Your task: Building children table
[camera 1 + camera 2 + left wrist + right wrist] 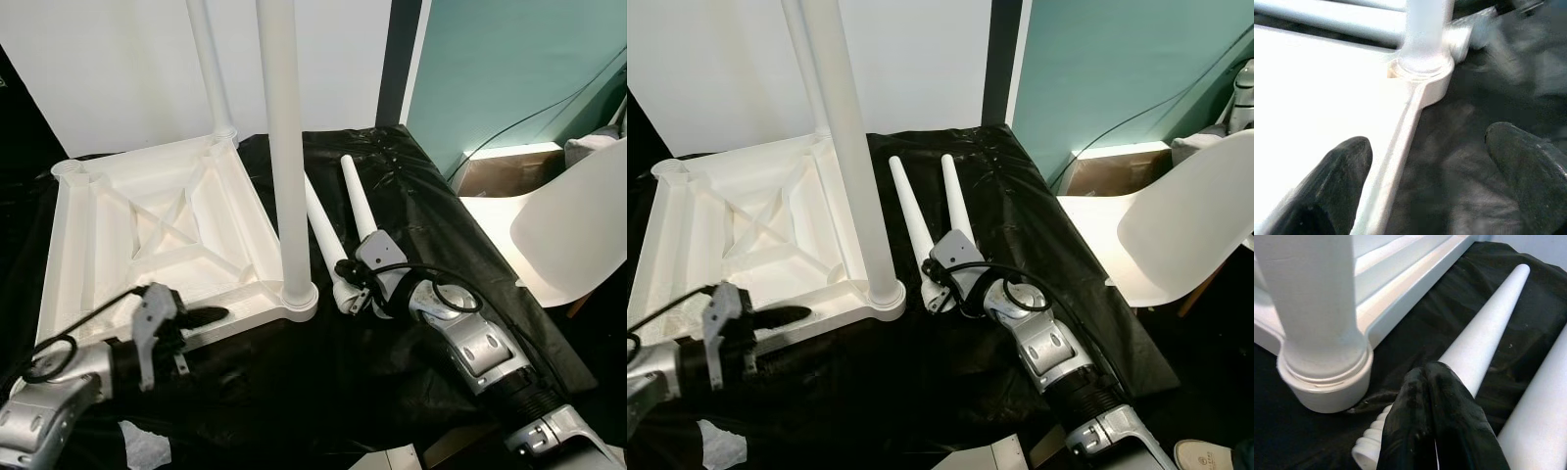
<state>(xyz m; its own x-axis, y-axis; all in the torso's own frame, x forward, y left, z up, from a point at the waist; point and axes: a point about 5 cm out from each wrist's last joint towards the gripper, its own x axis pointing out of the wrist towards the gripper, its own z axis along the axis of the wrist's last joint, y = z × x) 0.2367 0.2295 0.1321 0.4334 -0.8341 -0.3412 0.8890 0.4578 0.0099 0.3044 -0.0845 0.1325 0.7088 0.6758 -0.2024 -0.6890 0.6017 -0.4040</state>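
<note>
The white tabletop (98, 245) lies upside down on a black cloth (431, 235). Two white legs stand upright in its corners: one at the near right corner (286, 147), one at the far corner (210, 69). Two loose legs (321, 227) (357, 201) lie side by side on the cloth to the right. My left gripper (208, 316) is open at the tabletop's front edge; in the left wrist view the rim (1400, 147) runs between its fingers. My right gripper (1427, 374) is shut, its tips resting on the thick threaded end of the nearer loose leg (1484, 338).
A white chair (578, 225) stands at the right, off the cloth, with an open cardboard box (490, 171) and a cable behind it by the teal wall. A crumpled white scrap (147, 446) lies at the near left.
</note>
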